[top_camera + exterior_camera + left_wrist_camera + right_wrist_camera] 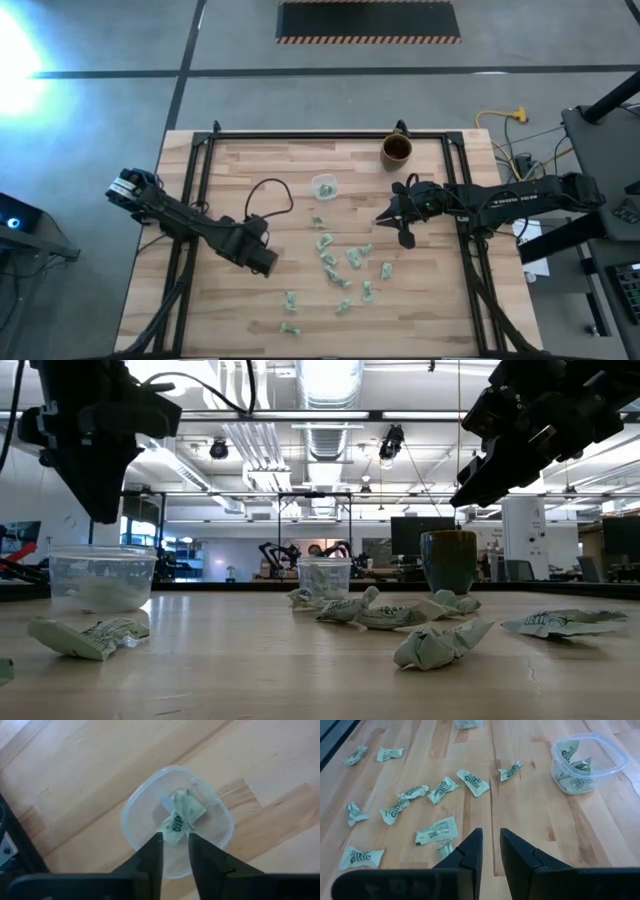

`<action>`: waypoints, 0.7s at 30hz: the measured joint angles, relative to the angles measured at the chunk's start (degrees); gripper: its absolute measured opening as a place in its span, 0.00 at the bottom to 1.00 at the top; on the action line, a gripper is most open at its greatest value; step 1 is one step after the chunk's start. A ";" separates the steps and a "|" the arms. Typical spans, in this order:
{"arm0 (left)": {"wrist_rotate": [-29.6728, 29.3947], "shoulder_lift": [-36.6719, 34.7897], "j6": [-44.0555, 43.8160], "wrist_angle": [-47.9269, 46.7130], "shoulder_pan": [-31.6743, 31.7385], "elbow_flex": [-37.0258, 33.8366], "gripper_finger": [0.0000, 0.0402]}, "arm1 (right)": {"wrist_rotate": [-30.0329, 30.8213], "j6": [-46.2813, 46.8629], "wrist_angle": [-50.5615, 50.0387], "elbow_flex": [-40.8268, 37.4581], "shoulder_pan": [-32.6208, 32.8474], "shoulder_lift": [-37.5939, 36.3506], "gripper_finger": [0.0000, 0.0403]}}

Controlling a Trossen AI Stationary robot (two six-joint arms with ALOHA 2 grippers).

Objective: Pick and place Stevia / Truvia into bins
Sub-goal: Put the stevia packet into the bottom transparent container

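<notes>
Progress looks partial: the small round clear plastic cup under the left arm (177, 822) holds one pale green-and-white paper sachet (182, 816), and the second clear plastic cup near the tabletop's middle (586, 762) already carries a few. More than a dozen crumpled pale green sachets (332, 262) lie loose on the light wooden tabletop (430, 310), spread from the centre toward six o'clock in the high view, so most of the work remains.

The left gripper (175, 845) hangs directly above its cup, fingers slightly apart and apparently empty, the sachet lying in the cup beyond the tips. The right gripper (490, 845) is raised at about three o'clock of the scatter, fingers a narrow gap apart with nothing between them.

Room is generous: bare wood at four and eight o'clock. A brown opaque mug (397, 149) stands at twelve o'clock near the far edge, close to the right arm's reach. Black frame rails (195, 200) border both sides.
</notes>
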 joint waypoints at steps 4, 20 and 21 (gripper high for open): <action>0.66 -0.71 -0.39 1.67 0.02 0.65 0.26 | 0.01 0.00 0.00 0.00 0.00 0.01 0.15; 4.33 1.91 20.33 38.16 -7.96 4.66 0.27 | 0.02 0.55 -0.11 -0.94 0.00 0.02 0.15; 5.12 2.76 18.93 38.08 -8.08 4.63 0.27 | 0.02 0.63 -0.02 -0.94 0.00 0.02 0.15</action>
